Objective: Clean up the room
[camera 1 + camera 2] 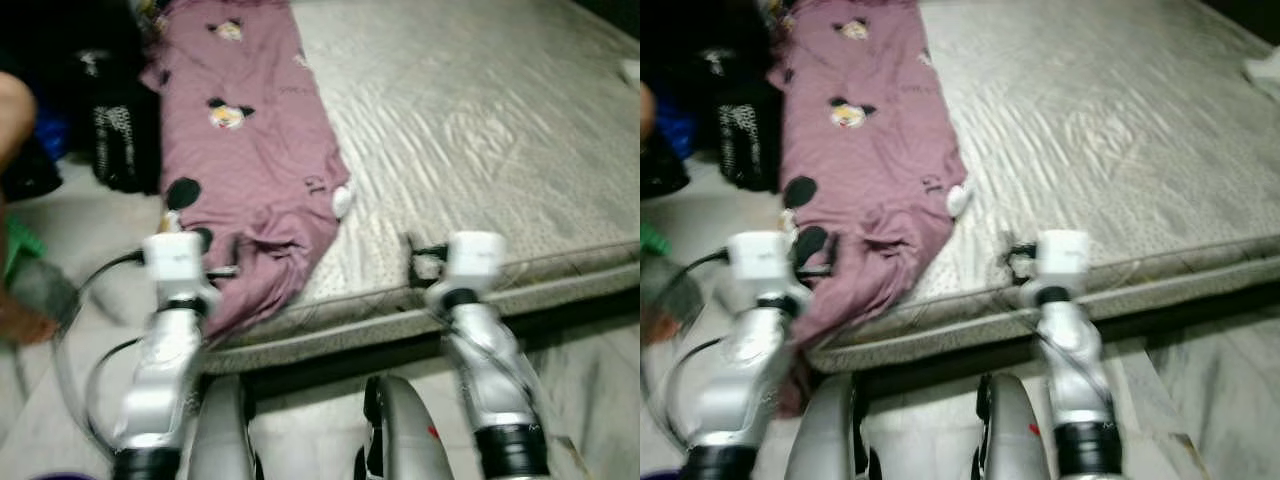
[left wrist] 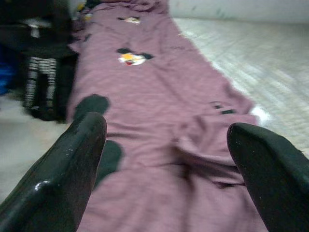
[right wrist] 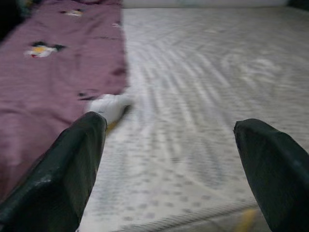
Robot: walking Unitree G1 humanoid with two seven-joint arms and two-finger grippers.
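From the head we look forward and down at the bed (image 1: 480,150); both wrist views face along it, low, sharing the purple blanket (image 2: 159,111).

Mauve blanket (image 1: 245,150) – soft matt cloth w/ printed cartoon patches, creased near the mattress's front edge. Mattress (image 1: 480,130): pale quilted fabric, slight sheen, stitched pattern. Left gripper (image 2: 164,159) & right gripper (image 3: 169,159) fingers – glossy black plastic. Arms: smooth silver metal-look shells w/ white caps.
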